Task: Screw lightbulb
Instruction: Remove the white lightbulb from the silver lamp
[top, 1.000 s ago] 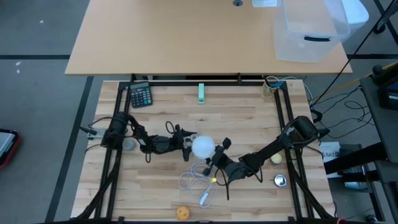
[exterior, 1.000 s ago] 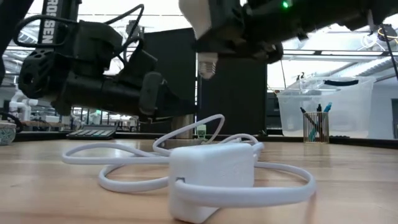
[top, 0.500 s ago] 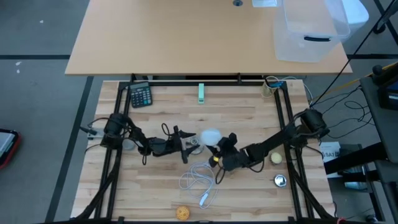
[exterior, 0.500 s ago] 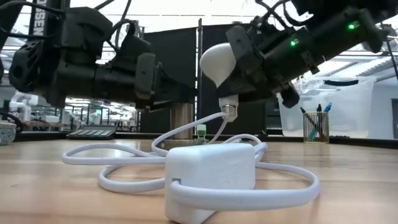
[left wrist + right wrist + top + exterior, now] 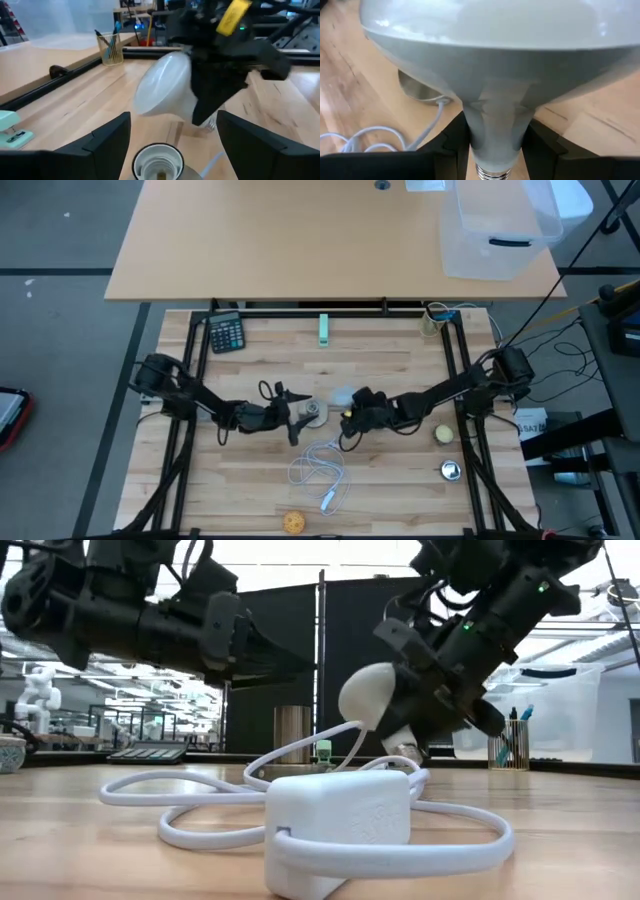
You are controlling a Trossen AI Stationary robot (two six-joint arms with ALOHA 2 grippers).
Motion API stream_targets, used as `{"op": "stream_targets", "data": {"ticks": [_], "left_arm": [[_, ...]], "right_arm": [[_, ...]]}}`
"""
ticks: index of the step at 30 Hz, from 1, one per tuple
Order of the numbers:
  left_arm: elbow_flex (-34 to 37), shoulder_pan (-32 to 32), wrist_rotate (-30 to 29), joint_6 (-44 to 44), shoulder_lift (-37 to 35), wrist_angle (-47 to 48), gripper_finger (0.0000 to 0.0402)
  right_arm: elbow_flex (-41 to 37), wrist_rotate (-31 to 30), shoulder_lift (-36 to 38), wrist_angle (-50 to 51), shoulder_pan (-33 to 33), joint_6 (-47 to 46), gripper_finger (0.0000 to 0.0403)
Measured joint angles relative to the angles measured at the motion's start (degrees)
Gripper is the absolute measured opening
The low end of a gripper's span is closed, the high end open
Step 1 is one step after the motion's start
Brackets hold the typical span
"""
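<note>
The white lightbulb hangs tilted above the middle of the table, with my right gripper shut on it. Its globe points up and toward the table's left, its screw base down. Just left of it a round grey socket stands on the wood, its white-lined hole facing up. My left gripper is open and points level at the bulb. Its fingers stand on either side of the socket and above it, with a gap showing. My right gripper pinches the bulb's narrow neck between its two fingers, just above the screw base. The fingers slant down from the table's right and lie across the neck. The bulb is clear of the table and tilted.
A white charger with looped cable lies near the front, close under the bulb. A calculator and a green piece lie at the far edge. At the right are a yellowish ball and a metal piece. An orange ball lies at the near edge.
My right gripper has gone toward the table's far edge and sunk a lot while rolling. The bulb, upright with its base down before, now hangs lower and tilted, its globe toward the left. My left gripper has risen and drawn back a little toward the left; the socket stays put.
</note>
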State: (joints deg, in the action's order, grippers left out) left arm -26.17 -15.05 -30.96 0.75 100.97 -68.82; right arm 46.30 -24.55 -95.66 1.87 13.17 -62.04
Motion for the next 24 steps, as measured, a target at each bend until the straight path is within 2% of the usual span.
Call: {"op": "stream_targets", "data": {"ticks": [12,19,24], "left_arm": [[0.02,-4.56,-6.48,-2.09,-8.33,8.98,0.0298],[0.02,-10.81,-12.09,-6.54,-19.40,15.35,0.0298],[0.00,-16.15,-12.44,-6.87,-27.14,23.14,0.0298]], "right_arm": [[0.00,9.87,0.05,1.25,-4.15,1.25,0.0126],[0.02,12.68,0.05,2.08,-5.40,3.01,0.0126],[0.06,13.95,0.05,4.03,-6.54,3.14,0.0128]]}}
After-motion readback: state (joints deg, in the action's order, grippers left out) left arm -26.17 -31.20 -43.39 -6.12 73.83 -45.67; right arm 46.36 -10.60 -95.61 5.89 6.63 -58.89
